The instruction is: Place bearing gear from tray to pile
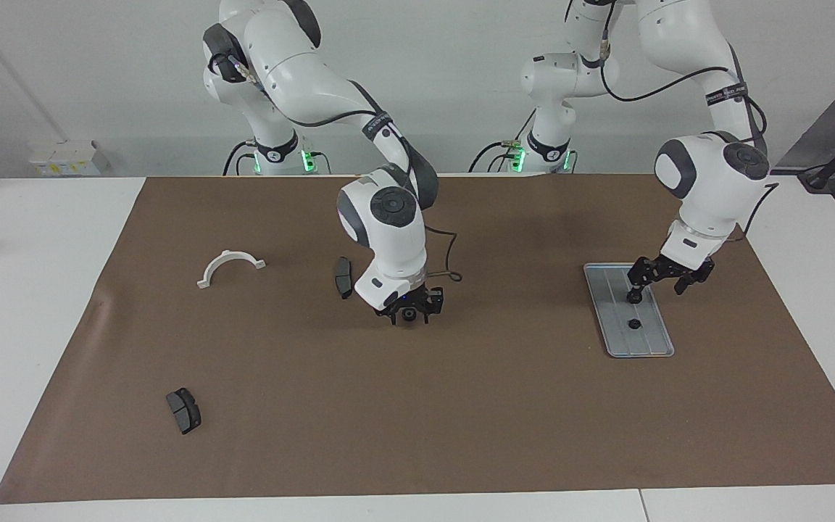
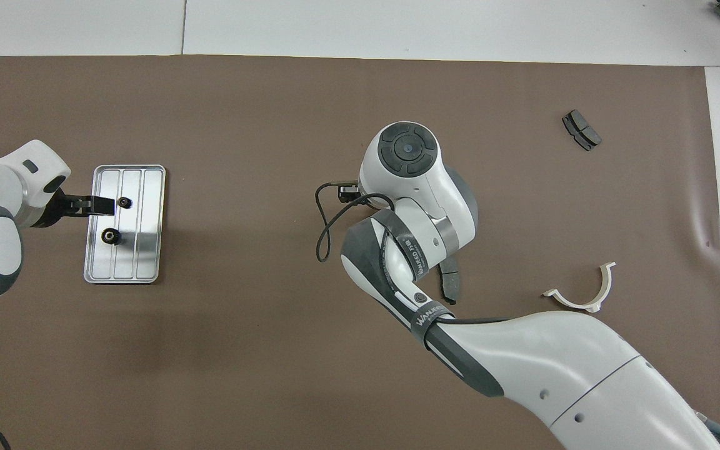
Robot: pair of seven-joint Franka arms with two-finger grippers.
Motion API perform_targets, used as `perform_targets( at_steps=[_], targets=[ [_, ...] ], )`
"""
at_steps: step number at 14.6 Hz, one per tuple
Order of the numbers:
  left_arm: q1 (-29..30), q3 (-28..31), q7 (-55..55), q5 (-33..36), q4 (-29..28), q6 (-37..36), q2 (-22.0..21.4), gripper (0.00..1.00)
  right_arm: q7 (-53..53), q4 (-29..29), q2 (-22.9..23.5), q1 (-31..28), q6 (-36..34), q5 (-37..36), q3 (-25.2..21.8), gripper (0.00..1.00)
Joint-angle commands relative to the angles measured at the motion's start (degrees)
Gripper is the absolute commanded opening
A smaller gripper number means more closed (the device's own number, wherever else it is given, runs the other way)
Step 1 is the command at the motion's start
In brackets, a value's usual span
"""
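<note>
Our left gripper [image 1: 655, 284] hangs wide open over the tray [image 1: 651, 346], where two gears [image 1: 634, 323] lie; it holds nothing. Our right gripper [image 1: 410, 314] stands around the pile gear [image 1: 408, 315] mid-mat, reaching for it; its fingers are still open.

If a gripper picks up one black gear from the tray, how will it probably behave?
The gear looks small, round and rigid, so it likely lifts easily without bending. Lying flat on the ridged tray, it probably stays put; tipped on edge, it might roll. Being so small, it could slip from a careless pinch.

open mat [image 1: 504, 406] around tray [image 1: 649, 344]
</note>
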Motion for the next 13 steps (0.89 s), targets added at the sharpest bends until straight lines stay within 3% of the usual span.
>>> perform_targets(
  at_steps=[1,2,5,10,13],
  targets=[
    [0.77,-0.86,1.16,-2.15,-5.23,4.23,-1.31,0.86,1.13,1.27,0.56,-0.21,-0.6,-2.65,0.54,0.68],
    [0.85,-0.86,1.25,-3.47,-6.82,5.55,-1.41,0.78,1.13,0.92,0.56,-0.55,-1.12,-2.65,0.8,0.67],
    [0.94,-0.86,2.3,-3.74,-8.76,6.7,-0.88,0.73,0.96,0.04,0.56,-0.56,-0.78,-2.65,0.81,0.67],
    [1.12,-0.86,3.01,-3.83,-9.47,9.25,0.53,0.7,1.04,-1.1,0.65,-0.21,-1.22,-2.83,1.77,0.65],
    [1.03,-0.86,3.09,-3.74,-9.47,11.18,2.46,0.68,0.61,-4.61,0.12,-0.21,0.36,-3.26,1.77,0.64]
  ],
)
